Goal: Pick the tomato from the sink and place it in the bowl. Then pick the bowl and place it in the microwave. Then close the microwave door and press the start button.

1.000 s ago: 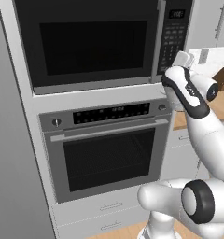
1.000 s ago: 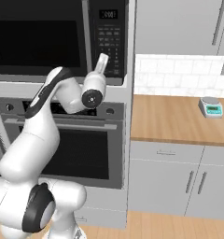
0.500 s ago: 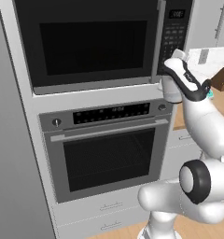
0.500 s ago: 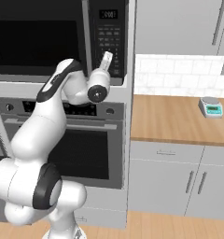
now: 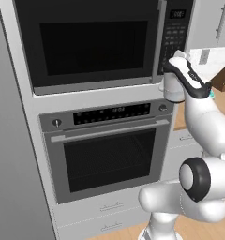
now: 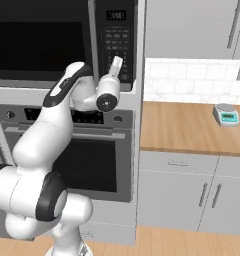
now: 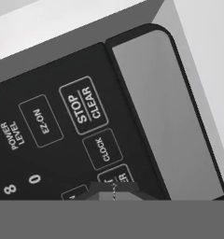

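Microwave [image 5: 91, 44]: built-in unit, black with steel trim, set in a tall pale cabinet column above the wall oven [image 5: 107, 150]. Microwave door [image 5: 88, 42]: shut, dark glass window, flush with the frame. Button panel [image 6: 116, 40]: at the right of the door, lit display at its top; in the hand view the panel [image 7: 62, 135] is seen close and rolled, with keys marked STOP CLEAR, CLOCK, EZ-ON, POWER LEVEL and the digits 8 and 0.

Gripper [image 7: 113, 190]: closed, fingers together, holding nothing; tips right at the lower part of the panel, over a partly hidden key below CLOCK. Whether they touch the panel cannot be told. In the right base view the gripper [image 6: 115, 64] points up and forward at the lower end of the panel; in the left base view it [image 5: 176, 57] sits against the panel's lower right edge.

Wall oven: steel front, bar handle, dark window, control strip with two knobs, directly under the microwave; drawers below.

Desk [image 6: 187, 127]: wooden top to the right of the cabinet column, white tiled wall behind, grey cupboards beneath. Kitchen scale [image 6: 226, 114]: small, teal display, near the desk's back edge, well apart from the arm
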Controlling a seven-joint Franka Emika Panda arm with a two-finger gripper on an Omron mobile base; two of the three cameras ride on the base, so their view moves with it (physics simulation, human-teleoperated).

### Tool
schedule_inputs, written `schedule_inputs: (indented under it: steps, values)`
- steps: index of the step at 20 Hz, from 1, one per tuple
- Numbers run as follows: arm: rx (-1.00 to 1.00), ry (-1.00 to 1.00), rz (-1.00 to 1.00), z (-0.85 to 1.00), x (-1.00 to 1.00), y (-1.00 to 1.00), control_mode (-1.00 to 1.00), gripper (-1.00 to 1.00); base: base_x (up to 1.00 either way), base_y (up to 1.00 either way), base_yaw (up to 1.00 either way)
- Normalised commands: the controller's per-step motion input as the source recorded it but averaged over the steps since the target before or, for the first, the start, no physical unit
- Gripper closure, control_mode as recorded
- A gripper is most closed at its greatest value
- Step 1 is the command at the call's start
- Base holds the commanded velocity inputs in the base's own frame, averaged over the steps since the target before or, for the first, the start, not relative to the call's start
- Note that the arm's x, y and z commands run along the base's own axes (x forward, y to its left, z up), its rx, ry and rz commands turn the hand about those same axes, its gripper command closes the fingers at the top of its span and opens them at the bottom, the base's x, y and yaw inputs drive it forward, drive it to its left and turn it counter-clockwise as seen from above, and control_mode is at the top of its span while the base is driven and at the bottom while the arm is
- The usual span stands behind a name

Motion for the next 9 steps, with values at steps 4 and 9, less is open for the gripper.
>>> schedule_inputs:
  steps: [4, 9]
  values:
    - [0.00, 0.00, 0.00, -0.09, 0.21, 0.05, -1.00, 1.00, 0.00, 0.00, 0.00]
    - [0.00, 0.00, 0.00, -0.01, 0.01, 0.01, -1.00, 1.00, 0.00, 0.00, 0.00]
